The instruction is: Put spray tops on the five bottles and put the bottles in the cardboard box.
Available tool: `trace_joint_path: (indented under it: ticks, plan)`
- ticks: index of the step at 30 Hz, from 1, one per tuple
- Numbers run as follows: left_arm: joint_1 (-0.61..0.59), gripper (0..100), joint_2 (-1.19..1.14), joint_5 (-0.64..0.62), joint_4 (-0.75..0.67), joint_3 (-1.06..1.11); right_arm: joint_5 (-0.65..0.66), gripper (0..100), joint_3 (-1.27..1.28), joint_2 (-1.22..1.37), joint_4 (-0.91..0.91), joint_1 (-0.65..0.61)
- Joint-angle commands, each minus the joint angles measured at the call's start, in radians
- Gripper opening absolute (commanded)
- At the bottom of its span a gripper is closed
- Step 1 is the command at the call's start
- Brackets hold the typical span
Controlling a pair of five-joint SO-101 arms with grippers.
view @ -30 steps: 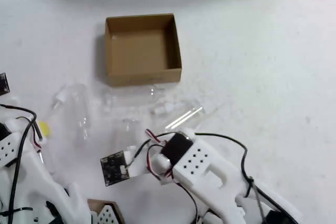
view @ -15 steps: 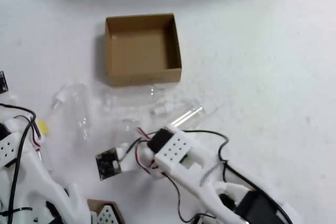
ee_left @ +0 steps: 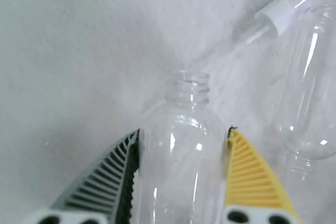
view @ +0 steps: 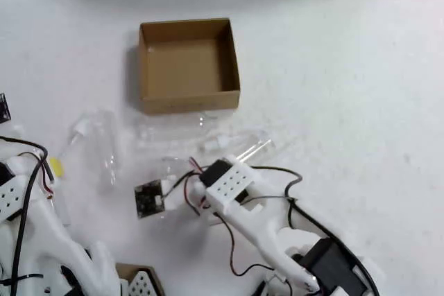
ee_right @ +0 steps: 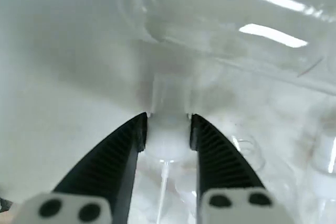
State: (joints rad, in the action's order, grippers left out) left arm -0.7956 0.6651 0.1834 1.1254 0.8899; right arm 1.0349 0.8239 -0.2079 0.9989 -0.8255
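On the white surface [view: 347, 67], the clear plastic bottles lie scattered on their sides in front of the open brown cardboard box [view: 189, 103], which has nothing in it yet.

My left pincer [ee_left: 184, 131] is clamped on the body of one clear, uncapped bottle [ee_left: 181, 177]. The grey and yellow fingers press its two sides, and the threaded neck points away from the wrist. I judge this hold is meant to keep the open mouth steady and exposed so that a top can be fed in.

My right pincer [ee_right: 168, 116] is closed on the white collar of a spray top [ee_right: 168, 142]. Its thin dip tube runs back towards the wrist between the black fingers. Gripping the collar rather than the tube should leave the tube free to enter a neck, though it looks to need turning round first.

Counting what I can:
- **Box:** one.
- **Bottles near the left pincer:** two, the held one and a second clear bottle [ee_left: 310, 77] lying just beside it.
- **Spray tops I am sure of:** two, the held one and a loose white one [ee_left: 275, 14] near the second bottle, its tube bare.

From above, the transparent shapes blur together, so I cannot confirm all five bottles. None that I can make out wears a top, so the task looks barely begun.
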Motion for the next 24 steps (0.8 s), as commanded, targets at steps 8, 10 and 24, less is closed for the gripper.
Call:
trace_joint_path:
  ticks: [8,10,24]
  plan:
    - [0.061,6,0.007,-0.012,0.009,-0.057,-0.153,1.5,-0.115,-0.059,0.104,0.113]
    - [0.061,6,0.007,-0.012,0.051,-0.103,-0.209,1.5,-0.18,-0.107,0.219,0.116]
    - [0.259,6,0.008,-0.035,0.149,-0.267,-0.552,1.5,-0.305,-0.562,0.453,0.315]
